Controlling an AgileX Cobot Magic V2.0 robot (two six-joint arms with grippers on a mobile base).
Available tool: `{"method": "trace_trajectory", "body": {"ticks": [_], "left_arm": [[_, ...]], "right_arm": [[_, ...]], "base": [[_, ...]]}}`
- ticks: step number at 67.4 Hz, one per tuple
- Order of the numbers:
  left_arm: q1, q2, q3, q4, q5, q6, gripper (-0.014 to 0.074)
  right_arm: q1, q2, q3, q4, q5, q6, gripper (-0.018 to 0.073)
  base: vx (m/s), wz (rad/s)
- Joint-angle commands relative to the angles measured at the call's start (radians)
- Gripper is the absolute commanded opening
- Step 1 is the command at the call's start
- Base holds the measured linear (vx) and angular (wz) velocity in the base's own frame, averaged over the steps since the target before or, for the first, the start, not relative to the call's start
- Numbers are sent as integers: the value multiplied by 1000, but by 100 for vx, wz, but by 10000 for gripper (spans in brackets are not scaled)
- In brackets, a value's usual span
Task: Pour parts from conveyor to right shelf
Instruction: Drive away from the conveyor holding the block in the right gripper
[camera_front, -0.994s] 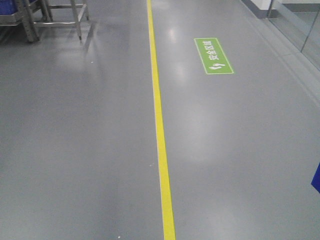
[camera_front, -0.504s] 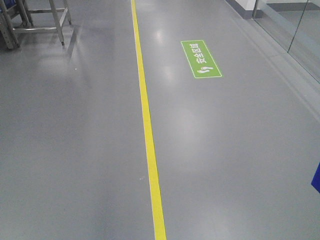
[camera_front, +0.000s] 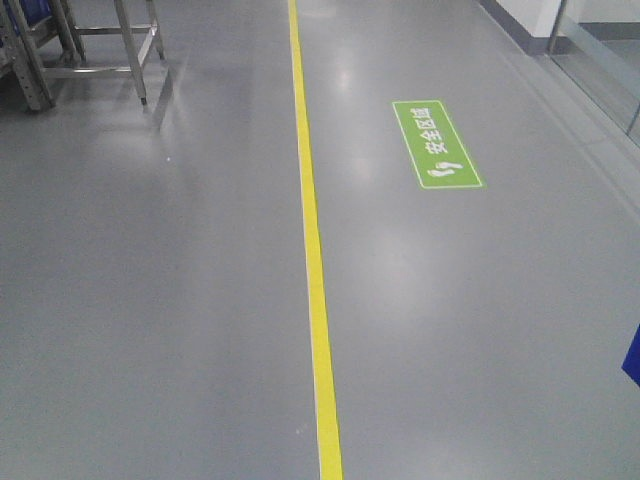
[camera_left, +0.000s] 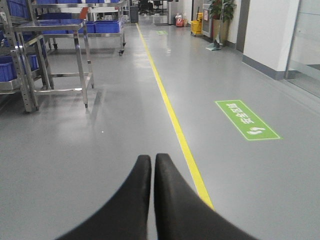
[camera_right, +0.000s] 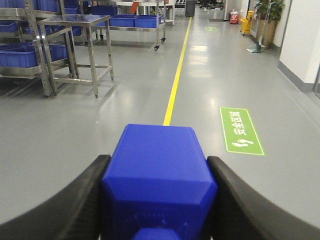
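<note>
Above floor (camera_front: 150, 300), R hand (camera_right: 158, 162) grips part (camera_right: 157, 192), L hand (camera_left: 152, 162) closed.

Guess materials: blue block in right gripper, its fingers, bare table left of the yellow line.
The blue block: likely moulded plastic, uniform colour, smooth semi-matte faces, bevelled edges. The fingers: black, matte, smooth; rubber or plastic, can't tell which. The table: bright silver, reflective legs and top, probably stainless steel.

A yellow line (camera_front: 312, 280) runs up the glossy grey floor (camera_front: 150, 300), green sign (camera_front: 436, 145) right, steel bench (camera_front: 95, 71) top left
</note>
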Motion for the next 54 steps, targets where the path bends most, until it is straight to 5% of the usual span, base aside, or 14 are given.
{"method": "trace_trajectory", "body": {"ticks": [1, 54], "left_arm": [[-5, -4, -19, -1, -72, -7, -6], [-5, -4, -19, -1, -72, -7, -6]], "right_arm": [[-5, 12, -26, -15, -84, -6, -8], [-5, 12, -26, -15, -84, -6, -8]], "base": [[55, 14], [62, 5]]}}
